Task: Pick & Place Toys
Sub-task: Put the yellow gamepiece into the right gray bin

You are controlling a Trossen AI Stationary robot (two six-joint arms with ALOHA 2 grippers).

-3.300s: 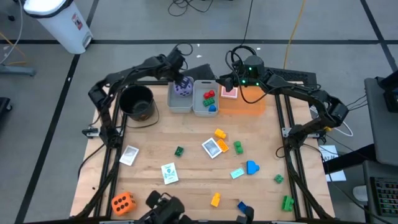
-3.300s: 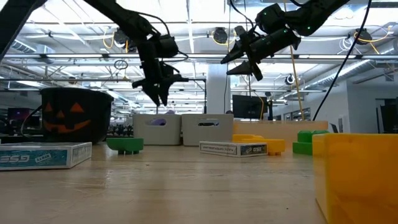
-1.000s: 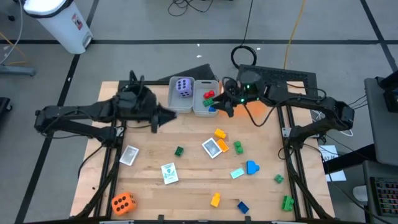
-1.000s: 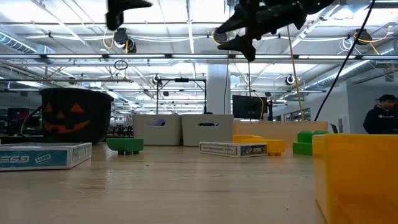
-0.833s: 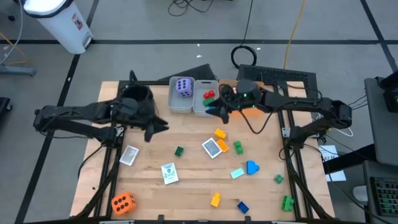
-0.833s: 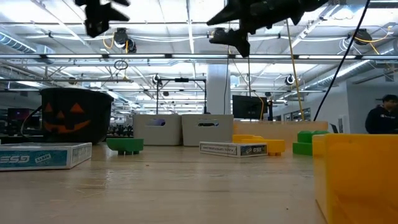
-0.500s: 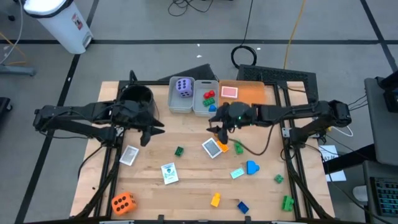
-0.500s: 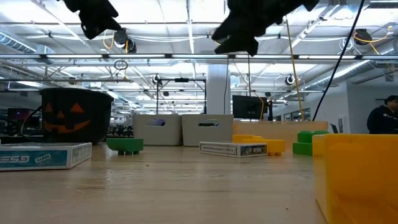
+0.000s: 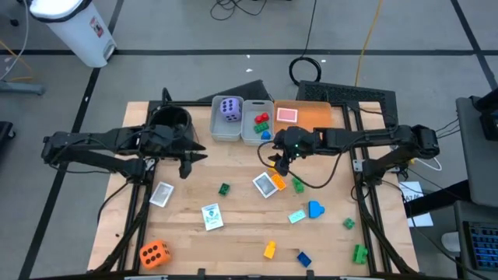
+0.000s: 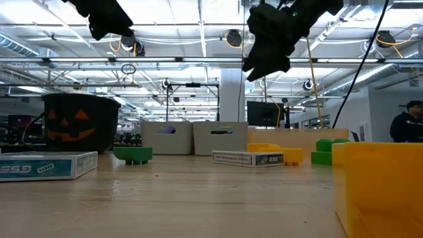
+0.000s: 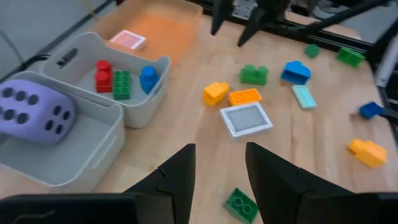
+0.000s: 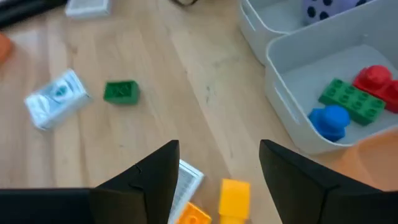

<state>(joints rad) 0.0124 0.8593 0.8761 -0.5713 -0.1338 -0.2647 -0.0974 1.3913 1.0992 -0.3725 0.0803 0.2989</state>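
Note:
Loose toys lie on the wooden table (image 9: 233,233): a yellow brick (image 12: 235,196), an orange brick (image 9: 280,183), green bricks (image 9: 224,188), picture cards (image 9: 266,185) and an orange die (image 9: 154,253). A purple die (image 9: 229,109) lies in the left grey bin; red, green and blue bricks (image 9: 262,124) lie in the right grey bin. My right gripper (image 9: 278,165) hangs open over the yellow brick and touches nothing. My left gripper (image 9: 187,163) hangs open above bare wood near the black bucket, with nothing between its fingers (image 11: 180,180).
A black pumpkin bucket (image 9: 171,124) stands at the far left beside the two grey bins (image 9: 241,134). A flat orange tray (image 9: 307,118) with one card (image 9: 287,115) lies at the far right. A person (image 10: 404,125) stands in the room beyond.
My right gripper has come away from the bins toward the near edge and sunk, tipping downward, to a spot over the yellow brick. My left gripper has gone a little toward the near edge and risen, tipping up toward level. No toy has moved.

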